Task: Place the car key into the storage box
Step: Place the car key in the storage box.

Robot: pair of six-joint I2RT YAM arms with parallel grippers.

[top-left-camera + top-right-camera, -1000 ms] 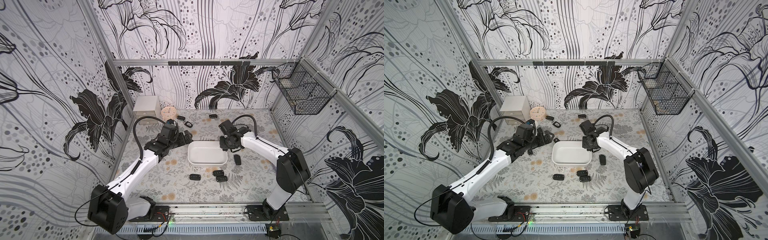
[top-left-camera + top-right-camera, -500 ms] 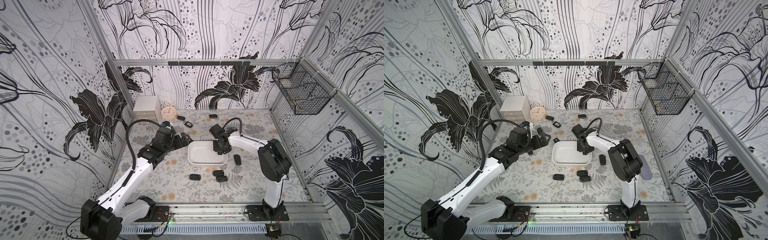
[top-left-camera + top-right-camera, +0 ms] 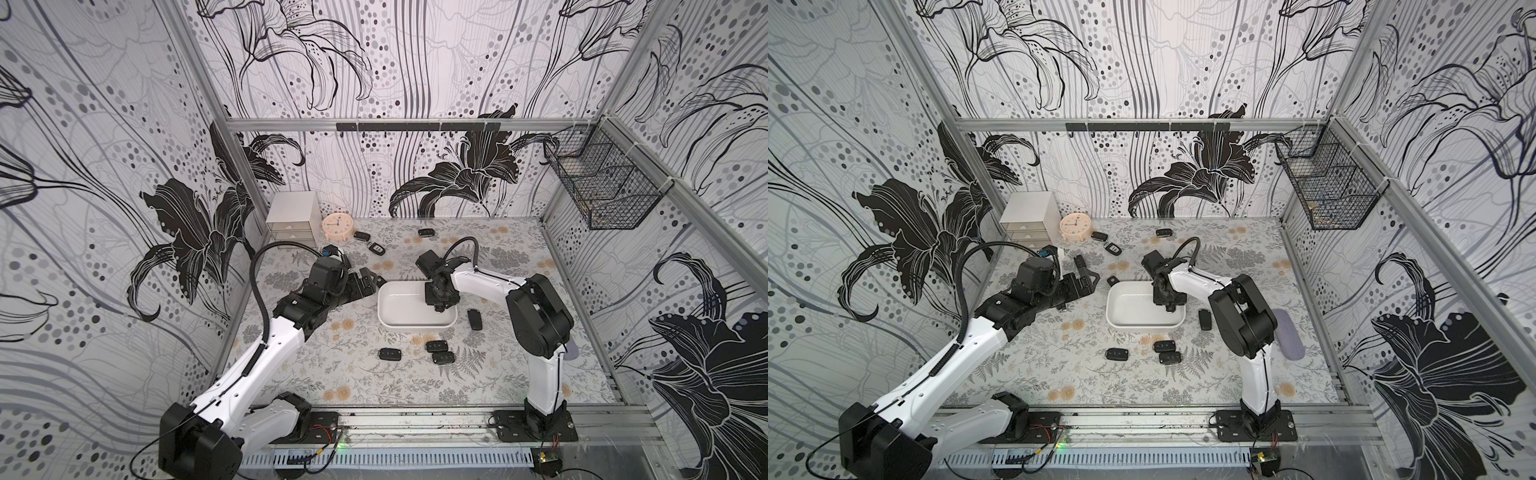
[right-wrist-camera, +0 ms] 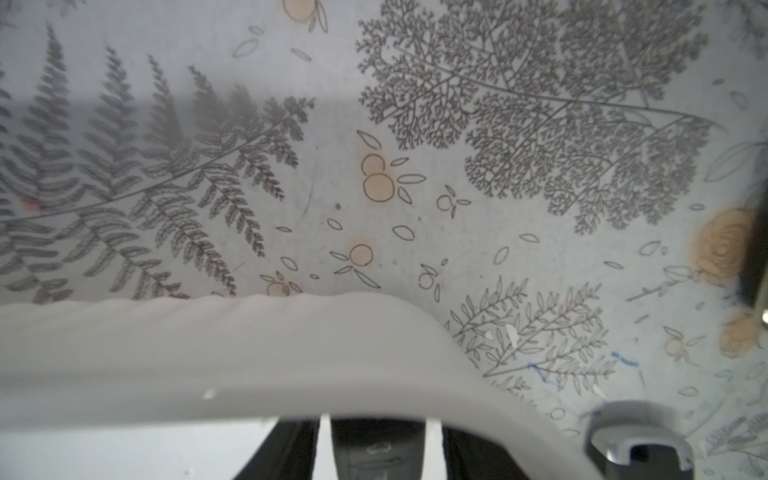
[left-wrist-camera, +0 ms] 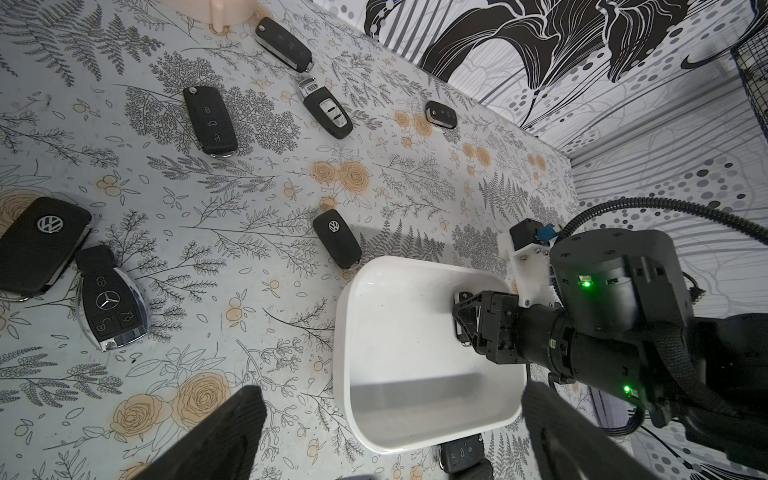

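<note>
Floral tabletop (image 3: pixel 332 374): storage box (image 4: pixel 249 353) rim half-hides right pincer (image 4: pixel 378 428), parted beside car key (image 4: pixel 376 457); left pincer (image 3: pixel 1086 271) spread.

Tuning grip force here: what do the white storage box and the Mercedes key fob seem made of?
Storage box: probably moulded plastic, smooth semi-gloss; thin rounded rim, soft sheen, though glazed ceramic isn't excluded. Mercedes key fob: black plastic face, shiny chrome-look surround with mirror-bright edges; metal or plated plastic, can't tell.
</note>
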